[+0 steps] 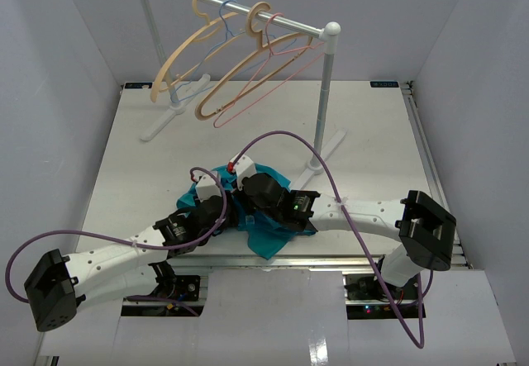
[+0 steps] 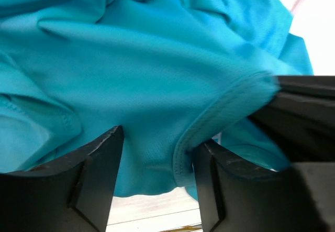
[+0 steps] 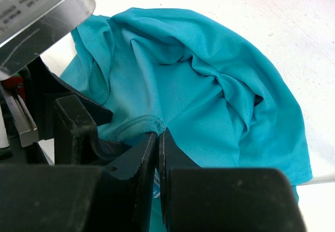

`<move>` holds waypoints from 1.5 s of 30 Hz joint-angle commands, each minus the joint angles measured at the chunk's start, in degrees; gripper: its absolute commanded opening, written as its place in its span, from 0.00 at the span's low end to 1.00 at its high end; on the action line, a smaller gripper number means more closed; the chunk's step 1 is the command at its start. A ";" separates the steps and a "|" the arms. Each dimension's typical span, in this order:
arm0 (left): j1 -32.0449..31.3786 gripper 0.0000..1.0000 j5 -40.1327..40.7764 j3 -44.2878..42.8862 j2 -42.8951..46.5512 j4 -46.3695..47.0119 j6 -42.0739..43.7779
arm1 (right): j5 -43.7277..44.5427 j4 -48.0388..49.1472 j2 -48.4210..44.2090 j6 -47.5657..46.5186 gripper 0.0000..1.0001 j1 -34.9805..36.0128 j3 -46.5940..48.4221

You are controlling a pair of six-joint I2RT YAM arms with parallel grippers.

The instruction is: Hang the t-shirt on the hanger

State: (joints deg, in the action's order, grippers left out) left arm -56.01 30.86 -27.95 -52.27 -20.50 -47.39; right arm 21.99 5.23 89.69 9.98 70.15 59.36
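The teal t-shirt point(image 1: 269, 238) lies crumpled on the white table near its front edge. It fills the left wrist view point(image 2: 157, 59) and the right wrist view point(image 3: 209, 85). My right gripper point(image 3: 159, 133) is shut on the shirt's stitched collar hem. My left gripper point(image 2: 157, 158) is open, its fingers point(image 2: 99, 179) on either side of a hanging fold and hem of the shirt. In the top view both grippers, left point(image 1: 223, 203) and right point(image 1: 241, 197), meet over the shirt. The pink hanger point(image 1: 248, 102) hangs on the rail at the back, far from both grippers.
A white clothes rack point(image 1: 331, 31) stands at the back of the table. It also carries two thicker beige hangers point(image 1: 178, 56) and a thin light-blue hanger point(image 1: 225, 31). Grey walls enclose the table point(image 1: 372, 135) on three sides.
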 commanded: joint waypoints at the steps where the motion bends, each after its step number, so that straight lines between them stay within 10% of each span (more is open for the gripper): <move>1: -0.24 0.61 2.72 0.79 1.13 -1.32 -2.34 | 2.60 1.09 -2.62 1.09 0.08 0.20 0.43; 16: -0.15 0.00 5.13 -4.70 4.33 -11.56 -1.93 | 5.13 -1.98 -4.26 4.08 0.08 -2.20 -0.77; 21: -0.17 0.00 4.45 -6.83 3.60 -11.06 1.18 | 2.00 -3.41 -3.13 2.75 0.10 -3.00 -0.65; 27: -0.18 0.00 4.61 -4.32 5.22 -7.86 1.31 | 5.65 -11.84 -4.31 3.33 0.53 -3.00 5.42; 45: -0.21 0.00 2.17 6.66 12.26 5.85 7.89 | 32.92 -18.46 4.76 7.97 0.63 -3.06 42.68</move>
State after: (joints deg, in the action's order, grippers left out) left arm -56.01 33.87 -21.97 -38.92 -18.60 -41.67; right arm 46.26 -13.88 90.08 15.71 67.27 95.26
